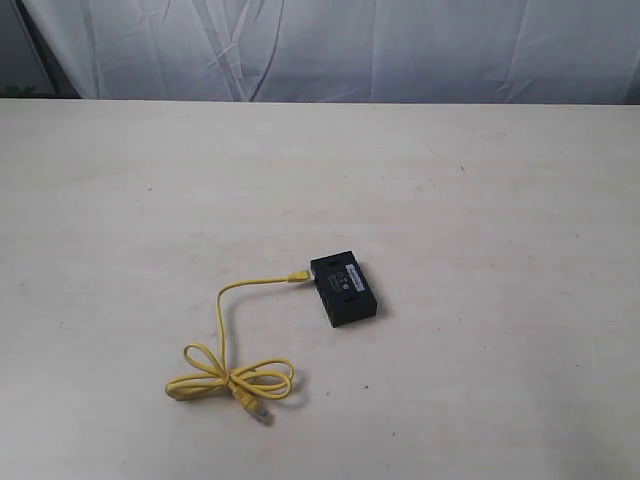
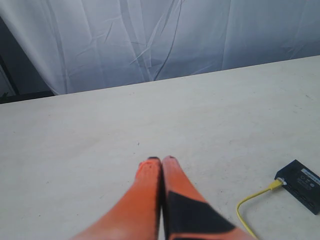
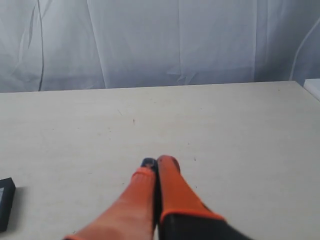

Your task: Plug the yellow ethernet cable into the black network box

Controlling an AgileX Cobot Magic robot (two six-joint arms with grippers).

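Observation:
The black network box [image 1: 344, 289] lies flat near the table's middle, white label up. One plug of the yellow ethernet cable [image 1: 222, 315] sits at the box's left side; whether it is seated in a port I cannot tell. The cord runs down to loose loops, and its other plug [image 1: 259, 411] lies free on the table. In the left wrist view the box [image 2: 301, 184] and cable [image 2: 250, 205] lie apart from my left gripper [image 2: 161, 161], which is shut and empty. My right gripper [image 3: 160, 162] is shut and empty too, with the box's edge [image 3: 5, 202] off to one side. Neither gripper shows in the exterior view.
The pale tabletop [image 1: 480, 200] stretches wide around the box and cable. A white curtain [image 1: 330, 45] hangs behind the table's far edge. A white object [image 3: 313, 87] shows at the table's corner in the right wrist view.

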